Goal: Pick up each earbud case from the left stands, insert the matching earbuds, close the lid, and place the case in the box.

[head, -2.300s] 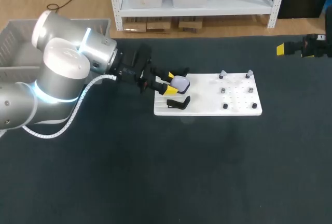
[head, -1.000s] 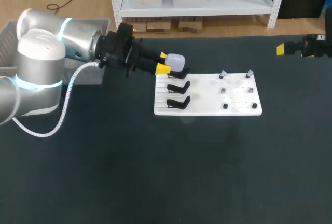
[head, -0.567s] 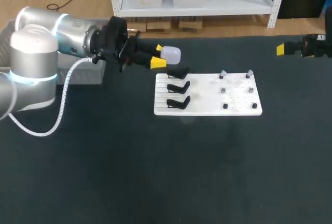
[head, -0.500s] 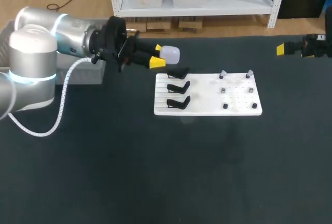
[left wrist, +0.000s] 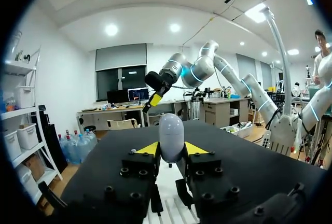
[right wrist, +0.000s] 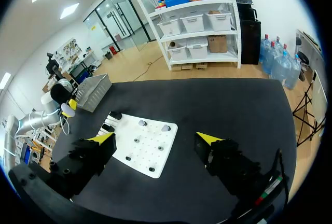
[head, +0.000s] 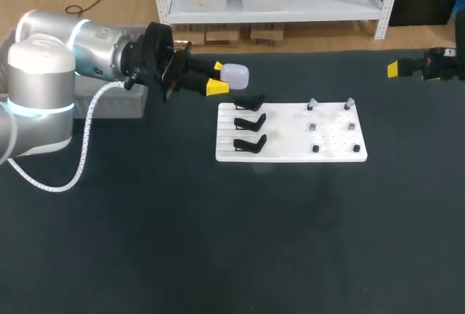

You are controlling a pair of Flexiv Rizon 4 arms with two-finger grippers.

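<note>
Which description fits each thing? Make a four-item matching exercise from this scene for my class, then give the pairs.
1 white oval earbud case
2 right gripper
3 three black stands
4 white rectangular board

A open, holding nothing
B held in the left gripper, off the table
C flat on the dark table
D empty, on the board

Pairs: 1-B, 2-A, 3-D, 4-C.
</note>
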